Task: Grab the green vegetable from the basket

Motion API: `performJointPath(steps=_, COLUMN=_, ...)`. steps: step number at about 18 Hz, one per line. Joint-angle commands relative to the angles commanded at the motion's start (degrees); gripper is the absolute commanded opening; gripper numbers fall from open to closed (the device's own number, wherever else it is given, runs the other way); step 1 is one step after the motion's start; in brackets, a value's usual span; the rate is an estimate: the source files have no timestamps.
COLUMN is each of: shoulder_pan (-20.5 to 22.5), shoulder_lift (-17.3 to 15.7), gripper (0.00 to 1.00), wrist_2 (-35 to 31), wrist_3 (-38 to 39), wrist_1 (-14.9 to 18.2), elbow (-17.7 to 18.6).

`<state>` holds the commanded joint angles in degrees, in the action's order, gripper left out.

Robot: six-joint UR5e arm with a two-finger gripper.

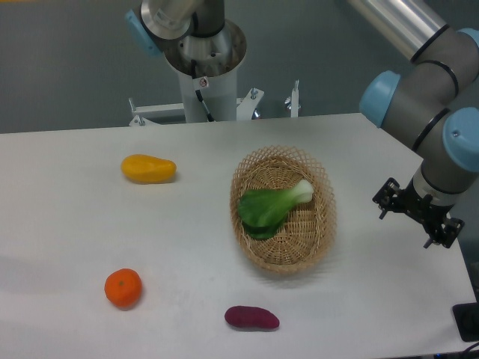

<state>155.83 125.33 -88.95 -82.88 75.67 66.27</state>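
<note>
Nothing of the pick looks done yet. The leafy green vegetable with its pale whitish stem end (pixel 271 208) lies inside the oval, light tan woven wicker basket (pixel 322 224), stem pointing toward the far right rim. The black two-finger gripper (pixel 417 213) hangs off to the right, well apart from the basket and holding nothing (whether its jaws are spread or closed I cannot tell from this angle). Still left, by my reading: approach, descent, grasp and lift.
</note>
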Motion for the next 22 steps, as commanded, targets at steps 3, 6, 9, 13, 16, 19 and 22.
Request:
performJointPath(steps=3, shoulder_pan=0.0, shoulder_lift=-0.1, gripper=1.00, wrist_2=-0.1, wrist_3=-0.3, wrist_1=-0.1, elbow=0.3)
performJointPath(steps=6, shoulder_pan=-0.1, shoulder_lift=0.0, gripper=1.00, wrist_2=0.0, wrist_3=-0.7, wrist_1=-0.1, elbow=0.4)
performJointPath(steps=9, shoulder_pan=-1.0, shoulder_lift=-0.4, gripper=1.00, wrist_2=-0.1, wrist_3=0.2, wrist_1=-0.2, elbow=2.0)
performJointPath(steps=13, shoulder_pan=-1.0, shoulder_lift=-3.2, gripper=1.00, wrist_2=0.8, wrist_3=0.3, wrist_1=-0.2, elbow=6.0)
performJointPath(steps=16, shoulder_pan=-0.9, shoulder_lift=-7.5, gripper=1.00, wrist_2=4.7, wrist_3=1.1, wrist_1=-0.5, elbow=11.0)
performJointPath(steps=19, shoulder_pan=-1.1, shoulder_lift=-10.0, gripper=1.00, wrist_2=6.7, wrist_3=4.2, wrist_1=-1.2, elbow=15.5)
performJointPath(steps=22, shoulder_pan=-2.2, shoulder_lift=-12.9, gripper=1.00, wrist_2=6.7, wrist_3=3.9, wrist_1=-1.7, elbow=20.4)
